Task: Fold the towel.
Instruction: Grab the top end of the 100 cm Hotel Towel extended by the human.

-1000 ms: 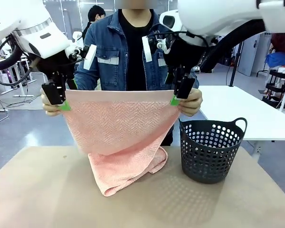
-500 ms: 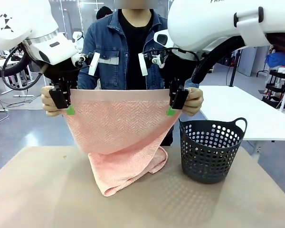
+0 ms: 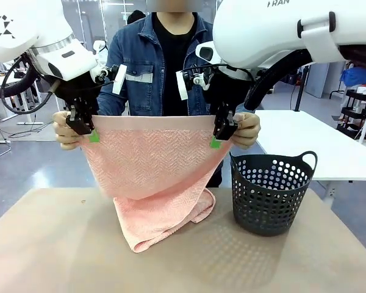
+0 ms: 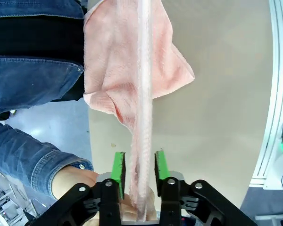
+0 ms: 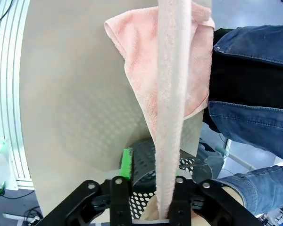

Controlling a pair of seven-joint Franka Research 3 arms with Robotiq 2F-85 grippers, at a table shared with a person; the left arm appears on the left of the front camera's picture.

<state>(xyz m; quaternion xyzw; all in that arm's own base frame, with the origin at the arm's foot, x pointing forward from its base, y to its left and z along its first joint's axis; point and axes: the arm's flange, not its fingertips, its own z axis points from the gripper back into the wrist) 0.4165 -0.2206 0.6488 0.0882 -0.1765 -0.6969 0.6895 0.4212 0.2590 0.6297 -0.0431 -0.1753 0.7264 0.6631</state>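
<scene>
I am about to grip the towel [image 3: 152, 165] by its two top corners: my left hand [image 3: 89, 132] is closing on one corner and my right hand [image 3: 218, 137] on the other, each just beside the person's hands [image 3: 249, 130], which are holding the same edge. The towel is hanging spread between us, its lower end lying bunched on the desk [image 3: 49, 244], near the dark basket [image 3: 271, 195]. I judge I am taking over the top edge, with the fold itself not yet made. Next, both my hands are going to need to travel together, keeping that edge taut and level while laying it over the lower end.

One towel [image 3: 149, 159], one basket [image 3: 268, 195], one table [image 3: 49, 256], two robot arms [image 3: 30, 30] [image 3: 280, 30], two hands [image 3: 64, 131] [image 3: 249, 129].
</scene>
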